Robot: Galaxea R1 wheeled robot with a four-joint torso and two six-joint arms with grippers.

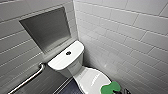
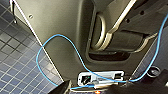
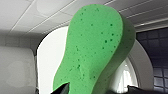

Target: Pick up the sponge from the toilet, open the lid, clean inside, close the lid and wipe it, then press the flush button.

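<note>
The white toilet (image 1: 75, 67) stands against the tiled wall, its tank (image 1: 62, 61) topped by a dark round flush button (image 1: 68, 53). Its lid (image 1: 93, 77) is down. The bright green sponge (image 1: 111, 88) lies on the lid's near end. In the right wrist view the sponge (image 3: 95, 50) looms large over the white lid (image 3: 50, 62). My right gripper (image 3: 101, 90) is open, and its dark fingertips (image 3: 62, 88) stand on either side of the sponge's near end. I cannot tell whether they touch it. A dark bit of that gripper (image 1: 126, 91) shows beside the sponge.
A metal grab rail (image 1: 30, 78) runs along the left wall below a framed metal panel. White tiled wall (image 1: 130, 45) closes in on the right. Dark small-tiled floor (image 2: 17, 62) shows beside the robot's own body and a blue cable (image 2: 75, 50).
</note>
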